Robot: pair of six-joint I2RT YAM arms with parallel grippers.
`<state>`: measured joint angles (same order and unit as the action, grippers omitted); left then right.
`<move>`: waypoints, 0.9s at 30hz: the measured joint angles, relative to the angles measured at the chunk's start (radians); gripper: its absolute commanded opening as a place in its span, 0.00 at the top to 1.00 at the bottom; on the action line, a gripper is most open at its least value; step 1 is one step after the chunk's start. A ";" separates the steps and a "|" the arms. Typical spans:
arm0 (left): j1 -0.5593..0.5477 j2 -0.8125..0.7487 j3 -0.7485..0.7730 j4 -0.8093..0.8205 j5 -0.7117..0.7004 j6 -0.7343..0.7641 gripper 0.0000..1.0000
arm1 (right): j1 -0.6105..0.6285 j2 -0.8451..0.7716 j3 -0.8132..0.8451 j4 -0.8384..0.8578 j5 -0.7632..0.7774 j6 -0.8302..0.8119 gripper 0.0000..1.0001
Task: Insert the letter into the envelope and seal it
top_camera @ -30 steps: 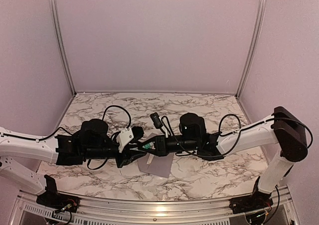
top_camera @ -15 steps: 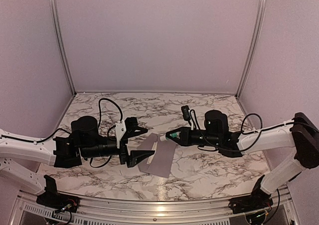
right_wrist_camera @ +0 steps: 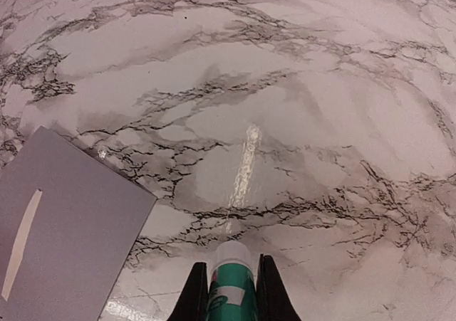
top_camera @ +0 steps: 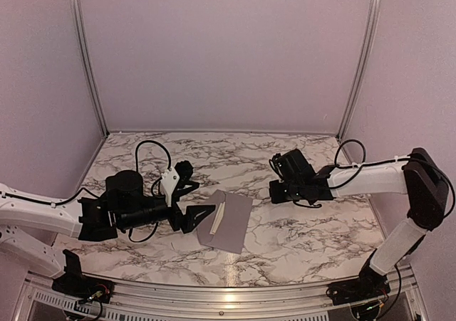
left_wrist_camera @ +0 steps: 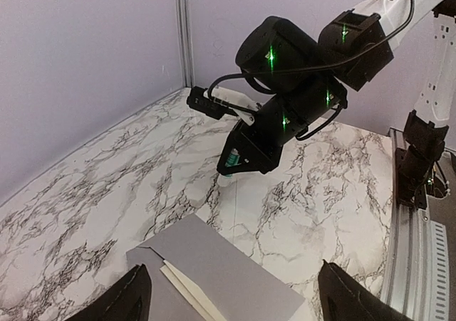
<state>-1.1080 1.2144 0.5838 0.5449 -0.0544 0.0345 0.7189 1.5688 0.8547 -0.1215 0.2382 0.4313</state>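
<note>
Reaches inward from both sides, forearms low and nearly level. Holds the left hand [top_camera: 194, 206] spread wide, fingers far apart. Pinches a small green-and-white tube [right_wrist_camera: 230, 262] in the right hand [right_wrist_camera: 231, 292].

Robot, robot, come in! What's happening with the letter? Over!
Left tool open beside envelope. Right tool shut on green-white tube, away from it. Letter shows cream on envelope.

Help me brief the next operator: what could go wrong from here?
1. A strip of the letter shows at the envelope's opening; glue could catch it.
2. The left pincer is open; the glue tube may roll when the right pincer lays it down on the table.
</note>
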 measured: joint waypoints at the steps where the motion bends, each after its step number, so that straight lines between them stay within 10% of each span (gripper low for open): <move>1: 0.004 0.003 0.001 -0.008 -0.009 -0.016 0.17 | 0.000 0.021 0.026 -0.037 0.018 -0.010 0.96; 11: 0.049 0.045 0.018 -0.146 -0.085 -0.189 0.17 | -0.002 0.098 0.101 -0.217 0.080 -0.068 0.45; 20: 0.075 0.073 0.004 -0.169 -0.128 -0.269 0.18 | -0.002 -0.105 0.047 -0.235 0.041 -0.076 0.25; 27: 0.109 0.123 -0.003 -0.180 -0.153 -0.343 0.29 | 0.007 -0.265 0.011 -0.179 0.031 -0.079 0.33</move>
<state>-0.9985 1.3373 0.5804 0.3649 -0.2070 -0.3084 0.7261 1.3041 0.8661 -0.3000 0.2691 0.3519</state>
